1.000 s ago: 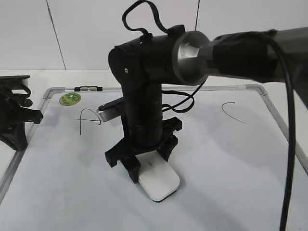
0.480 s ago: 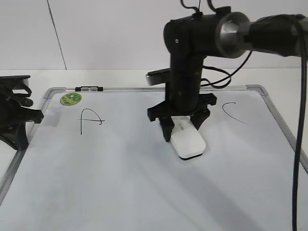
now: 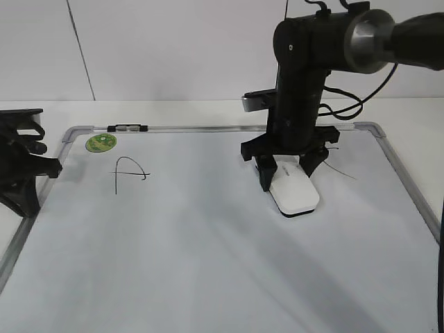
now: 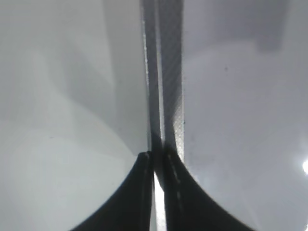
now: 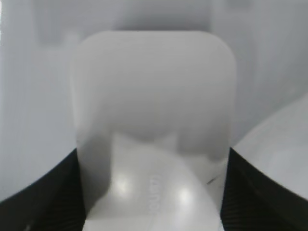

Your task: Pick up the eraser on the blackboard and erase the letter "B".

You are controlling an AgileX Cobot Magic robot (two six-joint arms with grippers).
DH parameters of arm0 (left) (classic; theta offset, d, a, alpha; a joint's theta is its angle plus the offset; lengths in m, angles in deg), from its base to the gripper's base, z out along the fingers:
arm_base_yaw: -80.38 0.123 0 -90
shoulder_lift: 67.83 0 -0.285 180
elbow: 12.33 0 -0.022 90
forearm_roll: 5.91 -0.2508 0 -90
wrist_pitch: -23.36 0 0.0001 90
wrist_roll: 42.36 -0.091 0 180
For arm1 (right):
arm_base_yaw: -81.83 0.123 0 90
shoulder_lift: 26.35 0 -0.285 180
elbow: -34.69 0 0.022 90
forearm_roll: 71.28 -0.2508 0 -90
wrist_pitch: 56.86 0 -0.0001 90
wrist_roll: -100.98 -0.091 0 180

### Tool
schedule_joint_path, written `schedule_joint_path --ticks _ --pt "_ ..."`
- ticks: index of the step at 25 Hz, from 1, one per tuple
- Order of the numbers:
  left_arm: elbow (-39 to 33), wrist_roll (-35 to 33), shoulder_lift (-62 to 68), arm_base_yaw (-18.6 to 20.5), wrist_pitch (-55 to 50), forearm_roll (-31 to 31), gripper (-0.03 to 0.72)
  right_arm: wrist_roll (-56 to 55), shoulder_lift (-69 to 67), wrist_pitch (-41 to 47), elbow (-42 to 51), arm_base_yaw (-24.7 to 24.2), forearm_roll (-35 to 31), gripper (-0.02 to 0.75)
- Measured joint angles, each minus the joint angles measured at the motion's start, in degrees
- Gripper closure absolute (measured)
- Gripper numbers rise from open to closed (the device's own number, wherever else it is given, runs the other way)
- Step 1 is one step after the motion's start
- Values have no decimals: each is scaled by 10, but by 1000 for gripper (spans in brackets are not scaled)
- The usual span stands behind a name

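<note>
Exterior view: right claw [image 3: 290,171] clamps the eraser [image 3: 294,193] flat on the blackboard [image 3: 208,250], right of centre beside the "C" [image 3: 340,166]. No "B" shows. Left claw [image 4: 156,159] looks pinched shut, idle. Judged next: lift off.

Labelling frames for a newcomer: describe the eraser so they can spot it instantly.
Start at the big white blackboard with the silver-grey frame lying on the table. Toward its right half, the black right gripper reaches down from above, its jaws shut on the eraser. It is a flat white block with rounded corners, the only solid thing on the writing surface, unlike the thin drawn "A" and the green sticker.
</note>
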Motion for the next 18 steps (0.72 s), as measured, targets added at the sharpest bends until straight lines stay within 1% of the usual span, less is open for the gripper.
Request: schedule_joint_path --ticks 4,9,11,13,16,18 --pt "0 0 0 0 -3 -1 662 14 -1 0 0 32 11 204" --pt "0 0 0 0 -3 -2 662 27 -2 0 0 119 10 204" --pt "0 0 0 0 -3 -2 662 28 -3 0 -4 157 -1 204" --pt "0 0 0 0 -3 -2 662 33 -7 0 -11 183 -21 204" --pt "0 0 0 0 -3 -2 661 46 -11 0 -24 208 -53 204" --pt "0 0 0 0 -3 -2 661 54 -14 2 -29 210 -58 204"
